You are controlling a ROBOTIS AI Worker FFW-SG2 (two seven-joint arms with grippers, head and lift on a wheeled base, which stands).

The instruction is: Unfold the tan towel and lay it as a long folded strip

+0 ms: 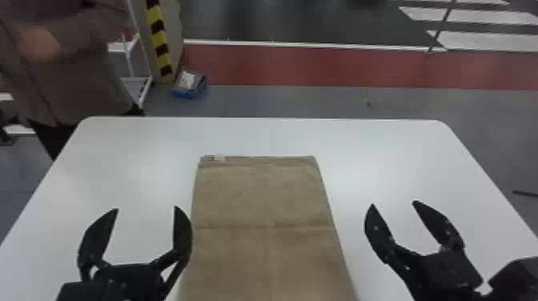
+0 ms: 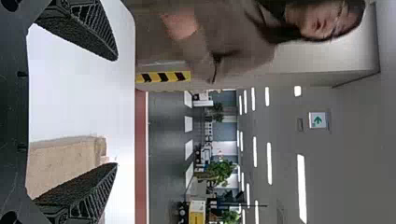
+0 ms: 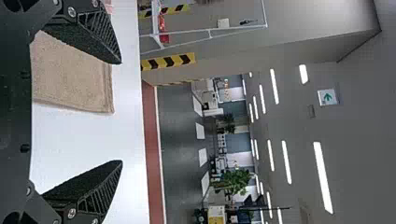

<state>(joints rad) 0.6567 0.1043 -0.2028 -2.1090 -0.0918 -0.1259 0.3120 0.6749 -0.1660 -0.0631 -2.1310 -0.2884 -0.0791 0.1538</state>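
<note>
A slow left-gripper approach, the right kept nearly still, should spare the laid-out towel (image 1: 264, 256) any drag, I judge. Lower left, my left gripper (image 1: 146, 207) gapes wide and empty beside the towel; lower right, my right gripper (image 1: 393, 203), also wide and empty, stands apart. Between them, the towel runs to mid-frame on the table (image 1: 380, 160).
</note>
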